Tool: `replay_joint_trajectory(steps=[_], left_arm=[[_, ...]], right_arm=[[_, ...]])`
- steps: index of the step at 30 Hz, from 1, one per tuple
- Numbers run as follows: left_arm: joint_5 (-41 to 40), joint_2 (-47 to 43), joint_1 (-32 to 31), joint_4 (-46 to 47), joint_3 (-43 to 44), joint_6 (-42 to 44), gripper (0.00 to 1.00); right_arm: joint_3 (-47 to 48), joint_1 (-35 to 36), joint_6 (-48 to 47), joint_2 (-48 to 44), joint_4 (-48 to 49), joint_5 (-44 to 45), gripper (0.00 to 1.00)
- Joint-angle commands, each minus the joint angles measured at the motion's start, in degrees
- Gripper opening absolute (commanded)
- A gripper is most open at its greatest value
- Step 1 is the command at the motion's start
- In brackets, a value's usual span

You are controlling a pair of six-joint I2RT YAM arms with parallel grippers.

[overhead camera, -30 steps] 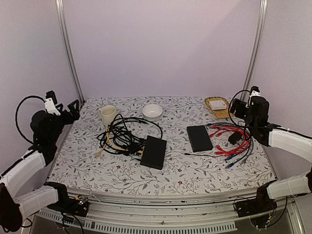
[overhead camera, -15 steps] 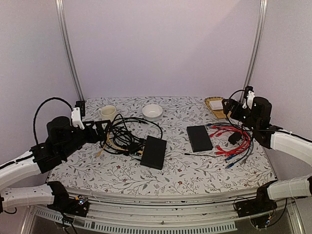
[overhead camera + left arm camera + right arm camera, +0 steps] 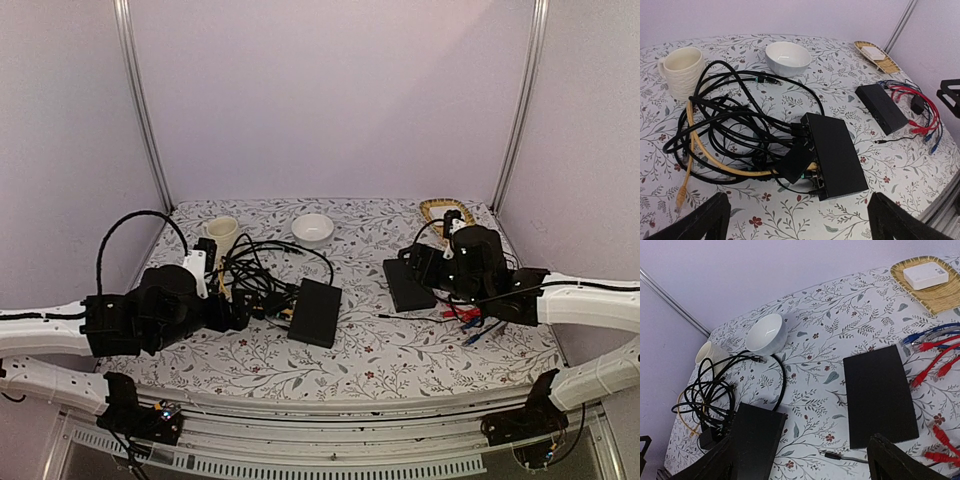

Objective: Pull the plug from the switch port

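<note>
Zero plugs drawn: black cable plugs (image 3: 801, 131) sit seated in flat matte-black rectangular switch (image 3: 835, 155), just ahead of left pincer (image 3: 799, 200), jaws apart, empty; right pincer (image 3: 802, 440), likewise apart, hovers over shorter black box (image 3: 880, 395). Outstanding: approach, grip, pull.

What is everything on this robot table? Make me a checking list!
Surface: flowered tablecloth, flat.
Job's things: switch, plugs in the ports along its edge; none pulled yet.
Clutter: mug, bowl, second black box, basket holding a white box.
End effectors: left end effector and right end effector open, empty.
Cables: black tangle and yellow cable by the switch; red and blue bunch on the right.
Surroundings: plain walls, metal posts.
</note>
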Motion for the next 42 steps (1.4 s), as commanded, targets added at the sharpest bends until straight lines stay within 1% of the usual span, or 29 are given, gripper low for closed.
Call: replay_joint_trajectory(steps=[1, 3, 6, 8, 11, 13, 15, 21, 24, 28, 32, 36, 42], left_arm=[[2.24, 0.01, -1.57, -1.32, -0.74, -7.19, 0.98], [2.72, -0.59, -1.58, 0.02, -2.28, -8.64, 0.98], [3.93, -1.65, -1.60, 0.61, -3.66, -11.13, 0.98], [5.10, -2.20, -1.64, -0.05, -3.97, -12.70, 0.98], [5.84, -3.35, -1.63, -1.06, -4.71, -15.01, 0.98], [5.92, -4.31, -1.57, -1.30, -5.16, -16.23, 0.98], [6.30, -5.36, -1.54, -2.00, -5.09, -17.50, 0.98], [7.83, -7.32, -0.62, -3.16, -5.23, -18.77, 0.98], [9.36, -7.71, -0.30, -4.08, -4.81, -18.41, 0.98], [10.54, -8.77, 0.39, -4.62, -5.52, -18.87, 0.98], [12.54, -10.36, 1.95, -4.08, -6.97, -19.19, 0.98], [16.03, -10.66, 5.01, -3.71, -7.83, -17.97, 0.98], [25.22, -8.50, 10.56, 1.59, -10.21, -15.97, 0.98]], right_arm=[[5.45, 9.51, 14.91, 3.75, -7.48, 6.80, 0.90], [8.49, 14.53, 17.84, 7.11, -9.77, 7.73, 0.90], [11.14, 18.70, 25.70, 11.52, -10.76, 5.35, 0.90], [10.02, 20.33, 31.85, 13.83, -7.25, 2.53, 0.90], [7.25, 22.39, 39.64, 16.92, 1.95, -0.09, 0.90], [7.11, 23.14, 41.94, 19.60, 5.31, -1.73, 0.90], [6.98, 23.66, 43.85, 21.93, 9.62, -3.88, 0.91], [8.13, 26.45, 48.47, 29.82, 20.68, -5.59, 0.91], [9.04, 27.57, 49.87, 33.38, 23.76, -5.30, 0.91], [7.24, 27.97, 54.65, 35.33, 28.49, -5.43, 0.92], [7.25, 28.46, 56.92, 36.81, 30.40, -5.08, 0.92], [8.73, 28.60, 57.93, 39.03, 32.47, -4.84, 0.92], [8.82, 28.67, 60.71, 41.30, 35.01, -4.66, 0.92]])
